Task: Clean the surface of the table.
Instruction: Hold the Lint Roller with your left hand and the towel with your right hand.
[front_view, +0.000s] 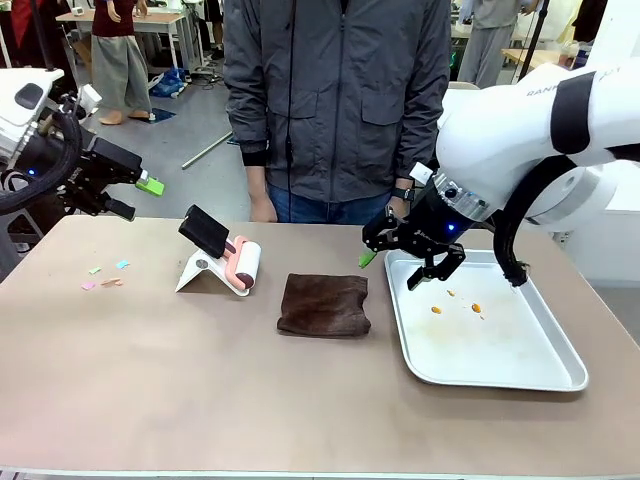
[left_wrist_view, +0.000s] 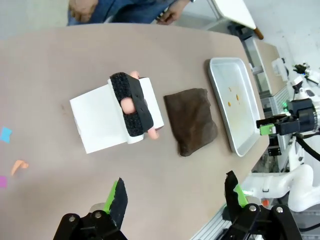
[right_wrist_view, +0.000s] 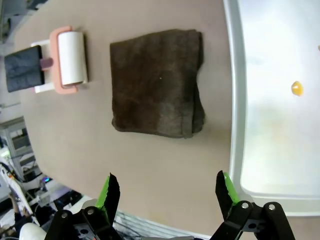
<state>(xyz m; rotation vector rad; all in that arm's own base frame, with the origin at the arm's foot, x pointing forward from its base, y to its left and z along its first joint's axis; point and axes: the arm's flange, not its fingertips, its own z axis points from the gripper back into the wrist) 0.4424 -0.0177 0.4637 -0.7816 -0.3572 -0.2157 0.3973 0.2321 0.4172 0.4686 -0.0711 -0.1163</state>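
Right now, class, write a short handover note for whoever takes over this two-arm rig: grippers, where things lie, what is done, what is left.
Left gripper: open, empty, raised near the table's far left corner.
Right gripper: open, empty, above the metal tray's left rim, beside the brown cloth.
Lint roller sits on its stand left of the cloth; paper scraps lie at far left.
Done: nothing visible. Left: take a tool, clear the scraps.

Left pincer (front_view: 136, 197), right pincer (front_view: 392, 268): jaws apart, empty.
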